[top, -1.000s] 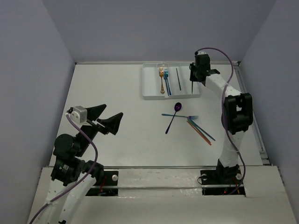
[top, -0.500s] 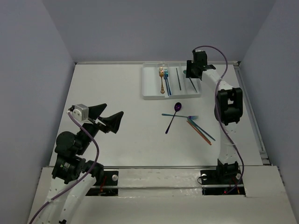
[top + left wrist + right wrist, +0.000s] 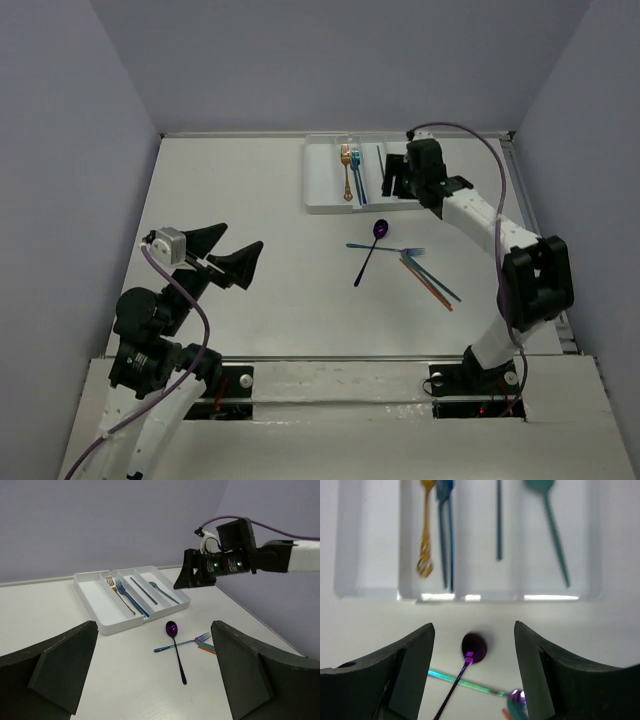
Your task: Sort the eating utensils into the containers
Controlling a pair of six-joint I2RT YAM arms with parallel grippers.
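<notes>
The white tray lies at the back of the table. Its compartments hold a gold fork and a blue fork together, a dark blue stick, and a teal spoon at the far right. On the table lie a purple spoon crossing a teal fork, plus a teal knife and an orange stick. My right gripper hovers open and empty over the tray's near edge, the purple spoon's bowl between its fingers below. My left gripper stands open and empty at the left.
The tray's widest compartment, at its left, holds nothing. A metal rail runs along the table's right edge. Grey walls close in the back and both sides. The loose utensils lie just in front of the tray.
My right gripper opened and let go of the teal spoon, which now lies in the tray's rightmost compartment. It then swung left and nearer, over the tray's near edge. The left arm stayed put.
</notes>
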